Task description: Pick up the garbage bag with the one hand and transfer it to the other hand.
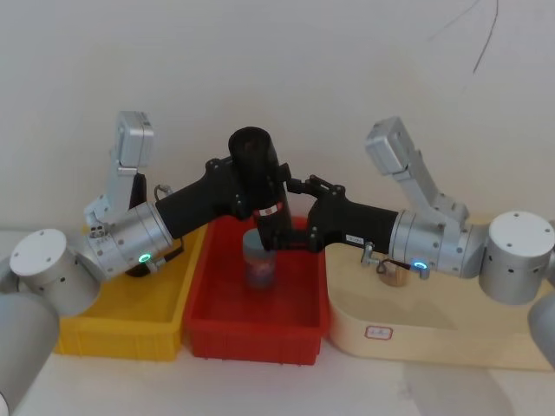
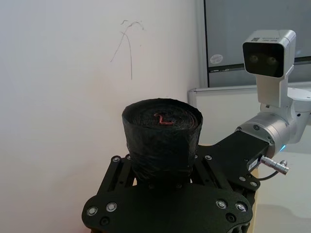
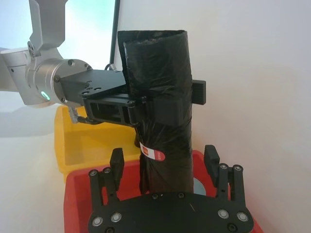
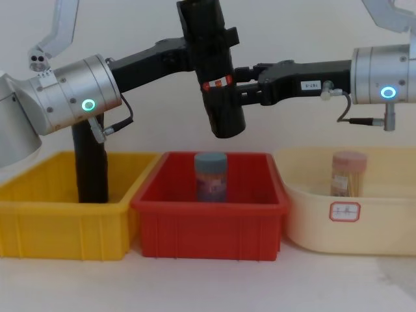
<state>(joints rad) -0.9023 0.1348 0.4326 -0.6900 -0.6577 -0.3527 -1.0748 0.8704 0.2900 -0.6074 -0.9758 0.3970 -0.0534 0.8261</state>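
Pickup done: garbage bag (image 4: 218, 78) held aloft over red bin (image 4: 209, 224), left gripper (image 3: 160, 104) clamped round its upper half; right gripper (image 3: 165, 170) just short of the lower half, fingers apart, handover pending

Open air above all three bins, apart from the garbage bag (image 4: 214, 71) hanging tilted over the red bin (image 4: 209, 227) between left gripper (image 4: 195, 52) and right gripper (image 4: 244, 91), clear of the blue-lidded jar (image 4: 210, 177) below; a second black roll (image 4: 91, 166) upright in the yellow bin (image 4: 65, 231).
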